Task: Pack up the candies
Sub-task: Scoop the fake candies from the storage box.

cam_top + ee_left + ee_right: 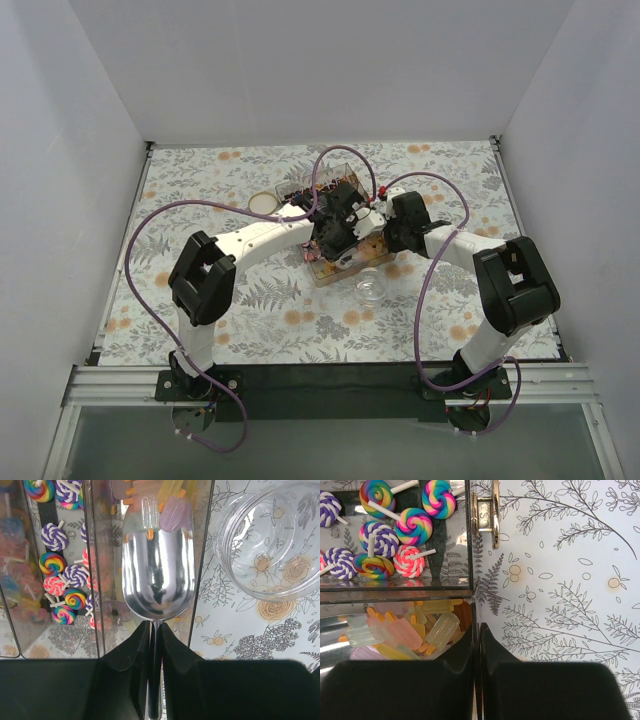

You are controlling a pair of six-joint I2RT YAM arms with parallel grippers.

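Holding a metal scoop (158,565) among ice-lolly candies (405,630) in a clear compartment box (322,268), mid-bench toward the far edge.
The left gripper (155,630) is clamped on the scoop's handle. The scoop's long axis runs straight out from the fingers, along one compartment. One clear candy (149,510) lies at the scoop's tip, stick pointing back toward the gripper. The right gripper (478,630) pinches the box's outer wall. A clear jar (270,545) stands just beside the box.
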